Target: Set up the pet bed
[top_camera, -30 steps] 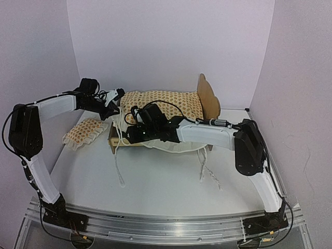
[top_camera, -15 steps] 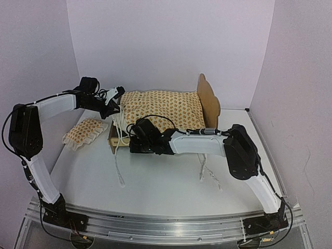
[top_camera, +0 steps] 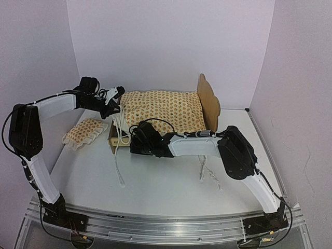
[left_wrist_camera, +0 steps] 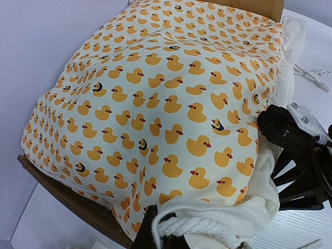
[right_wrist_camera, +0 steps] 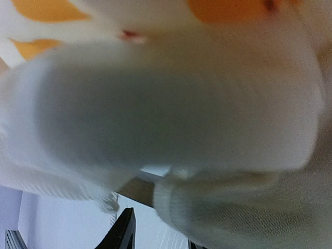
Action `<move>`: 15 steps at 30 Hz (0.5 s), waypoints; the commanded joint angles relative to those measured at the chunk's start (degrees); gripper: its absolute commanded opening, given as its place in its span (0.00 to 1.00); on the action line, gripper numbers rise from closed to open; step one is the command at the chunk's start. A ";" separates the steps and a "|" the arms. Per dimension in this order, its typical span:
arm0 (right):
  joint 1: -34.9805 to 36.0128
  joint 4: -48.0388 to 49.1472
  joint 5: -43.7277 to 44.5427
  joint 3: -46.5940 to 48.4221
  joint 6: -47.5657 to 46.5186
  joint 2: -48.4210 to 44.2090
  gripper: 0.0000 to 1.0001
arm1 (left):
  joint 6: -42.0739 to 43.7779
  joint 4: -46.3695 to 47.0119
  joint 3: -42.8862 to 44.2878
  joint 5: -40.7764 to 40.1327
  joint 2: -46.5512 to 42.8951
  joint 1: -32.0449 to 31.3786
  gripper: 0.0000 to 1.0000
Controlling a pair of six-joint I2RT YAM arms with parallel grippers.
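Observation:
The pet bed (top_camera: 208, 98) stands at the back of the table, headboard to the right. The duck-print mattress cushion (top_camera: 163, 108) lies on its frame. My left gripper (top_camera: 116, 98) is at the cushion's near left corner, shut on its white hem and rope tie (left_wrist_camera: 207, 224). My right gripper (top_camera: 134, 139) is pressed in low at the bed's near left corner by the footboard (top_camera: 115, 141). In the right wrist view blurred white cushion cloth (right_wrist_camera: 223, 207) fills the space between its fingers (right_wrist_camera: 123, 231), which are still part open.
The small ruffled pillow (top_camera: 85, 132) lies on the table left of the bed. Loose white ties trail over the table in front of the bed (top_camera: 119, 168) and to its right (top_camera: 208, 172). White walls close in the back and both sides.
My right arm has dropped from above the cushion's left end to the bed's near left corner, and its jaws have narrowed but are still part open. The left arm has stayed put.

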 commanded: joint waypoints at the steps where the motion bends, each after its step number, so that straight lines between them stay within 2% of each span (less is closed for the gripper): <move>1: -0.02 3.14 1.06 -4.19 2.24 -6.90 0.33 | -0.86 0.63 1.75 1.22 -0.99 -0.23 0.00; 5: -0.02 4.56 0.63 -4.08 2.06 -7.33 0.37 | -0.97 0.77 2.11 1.30 -0.77 -0.19 0.00; 10: -0.01 11.99 -1.76 -4.11 1.38 -6.25 0.43 | -0.92 0.67 1.99 1.22 -0.89 -0.21 0.00; 15: -0.07 12.43 0.36 -2.71 3.94 -3.85 0.46 | -0.87 0.58 1.96 1.13 -0.86 -0.21 0.00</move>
